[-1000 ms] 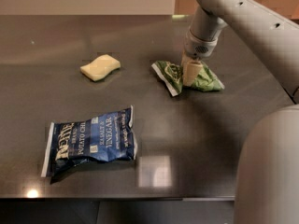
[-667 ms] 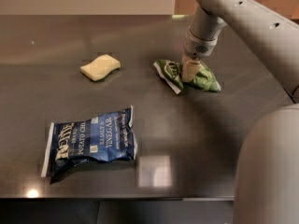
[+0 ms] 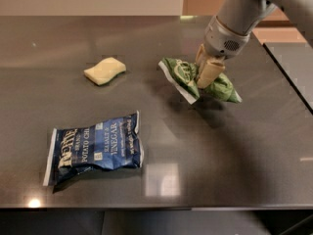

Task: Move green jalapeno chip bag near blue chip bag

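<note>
The green jalapeno chip bag (image 3: 182, 74) is crumpled and pinched in the middle by my gripper (image 3: 206, 75), which comes down from the upper right. The gripper is shut on the bag and holds it slightly off the dark table (image 3: 205, 146), with a shadow under it. The blue chip bag (image 3: 93, 148) lies flat at the front left of the table, well apart from the green bag.
A pale yellow sponge (image 3: 104, 71) lies on the table left of the green bag and behind the blue bag. The table's front edge runs along the bottom of the view. Another dark surface (image 3: 293, 67) adjoins at the right.
The green bag has come up off the table in the gripper and looks more bunched. The large arm link that filled the lower right has left the view.
</note>
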Robot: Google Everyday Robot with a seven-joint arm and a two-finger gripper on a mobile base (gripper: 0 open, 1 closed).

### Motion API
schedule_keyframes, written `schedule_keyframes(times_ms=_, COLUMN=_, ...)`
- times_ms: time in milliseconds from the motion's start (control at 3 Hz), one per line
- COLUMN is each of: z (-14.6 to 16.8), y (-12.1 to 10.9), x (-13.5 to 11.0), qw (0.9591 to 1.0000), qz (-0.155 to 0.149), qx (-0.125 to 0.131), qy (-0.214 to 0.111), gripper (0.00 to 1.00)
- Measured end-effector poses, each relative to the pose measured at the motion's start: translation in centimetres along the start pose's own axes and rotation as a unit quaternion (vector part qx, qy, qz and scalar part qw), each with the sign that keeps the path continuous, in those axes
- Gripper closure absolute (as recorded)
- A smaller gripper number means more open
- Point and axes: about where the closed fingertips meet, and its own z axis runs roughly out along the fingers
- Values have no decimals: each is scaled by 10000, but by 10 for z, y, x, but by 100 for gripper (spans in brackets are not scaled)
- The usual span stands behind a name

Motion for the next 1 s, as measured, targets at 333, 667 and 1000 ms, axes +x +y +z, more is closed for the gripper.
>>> schedule_keyframes(times_ms=333, z=-14, y=37, x=-12, qw=9992, qz=-96, qx=-223, qy=-307, gripper=100)
schedule_keyframes(times_ms=667, z=-18, y=79, x=-29, qw=9969, qz=-260, qx=-539, qy=-513, gripper=100)
schedule_keyframes(times_ms=1000, z=-22, y=110, x=-45, qw=9941, qz=-384, qx=-754, qy=-676, gripper=82)
